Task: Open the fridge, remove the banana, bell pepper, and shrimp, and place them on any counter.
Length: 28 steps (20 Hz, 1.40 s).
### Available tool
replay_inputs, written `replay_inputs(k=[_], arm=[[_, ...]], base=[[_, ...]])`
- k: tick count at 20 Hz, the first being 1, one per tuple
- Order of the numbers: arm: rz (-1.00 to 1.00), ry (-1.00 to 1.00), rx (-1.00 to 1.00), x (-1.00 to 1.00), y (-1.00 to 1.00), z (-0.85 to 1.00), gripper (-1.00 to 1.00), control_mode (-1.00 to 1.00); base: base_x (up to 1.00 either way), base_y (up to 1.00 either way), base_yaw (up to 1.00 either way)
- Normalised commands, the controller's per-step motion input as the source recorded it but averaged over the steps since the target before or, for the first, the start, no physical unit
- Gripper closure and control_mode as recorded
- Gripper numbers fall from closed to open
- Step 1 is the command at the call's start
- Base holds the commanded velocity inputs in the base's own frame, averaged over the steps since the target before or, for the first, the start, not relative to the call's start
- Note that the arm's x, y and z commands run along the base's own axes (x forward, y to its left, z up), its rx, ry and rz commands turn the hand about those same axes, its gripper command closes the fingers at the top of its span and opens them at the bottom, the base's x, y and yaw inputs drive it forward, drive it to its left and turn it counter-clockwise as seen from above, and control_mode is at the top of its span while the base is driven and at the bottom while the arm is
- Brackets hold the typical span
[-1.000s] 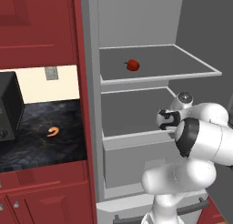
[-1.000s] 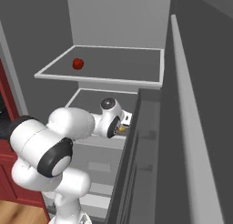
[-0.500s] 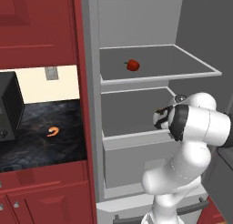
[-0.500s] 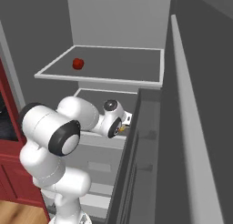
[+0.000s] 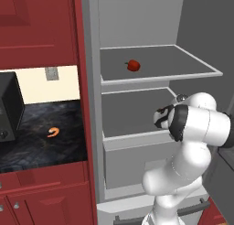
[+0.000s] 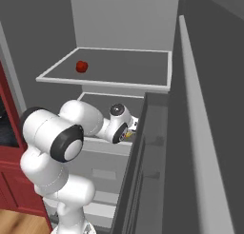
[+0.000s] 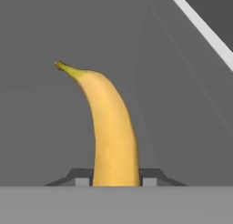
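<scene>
The fridge point(image 5: 93, 128) stands open. In the hand view my gripper point(image 7: 116, 178) is shut on the yellow banana point(image 7: 111, 127), whose stem end points away from the hand, with a dark fingertip point(image 7: 82, 180) on each side of it. My hand point(image 6: 125, 129) is over the lower fridge shelf point(image 5: 132, 119). The red bell pepper point(image 5: 133, 65) point(image 6: 82, 66) lies on the upper shelf. The orange shrimp point(image 5: 54, 132) lies on the black counter point(image 5: 41, 148), left of the fridge.
The open fridge door point(image 6: 190, 133) stands close on the arm's right side. A black microwave point(image 5: 8, 112) sits at the counter's left end. Red cabinets point(image 5: 41, 18) hang above the counter and stand below it. A closed drawer point(image 5: 132, 162) sits under the lower shelf.
The arm's elbow has swung over while the hand stays at the lower shelf. The jaws have closed on the banana.
</scene>
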Motion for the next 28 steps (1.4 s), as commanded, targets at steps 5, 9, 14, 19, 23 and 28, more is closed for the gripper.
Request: replay_inputs(k=[5, 9, 14, 19, 23, 28], arm=[[0.0, 0.0, 0.0, 0.0, 0.0, 0.0, 1.0, -1.0], [0.0, 0.0, 0.0, -0.27, 0.07, 0.16, 1.0, -1.0], [-0.01, 0.0, 0.0, -0.67, 0.21, 0.66, 1.0, -1.0], [0.0, 0.02, 0.0, -0.58, 0.37, 1.0, 1.0, -1.0], [0.0, 0.06, 0.0, -0.75, 0.34, 0.59, 1.0, -1.0], [0.0, 0.01, 0.0, -0.75, 0.4, 0.58, 1.0, -1.0]], base=[[0.0, 0.0, 0.0], [0.0, 0.0, 0.0], [0.0, 0.0, 0.0], [0.0, 0.0, 0.0], [0.0, 0.0, 0.0], [0.0, 0.0, 0.0]])
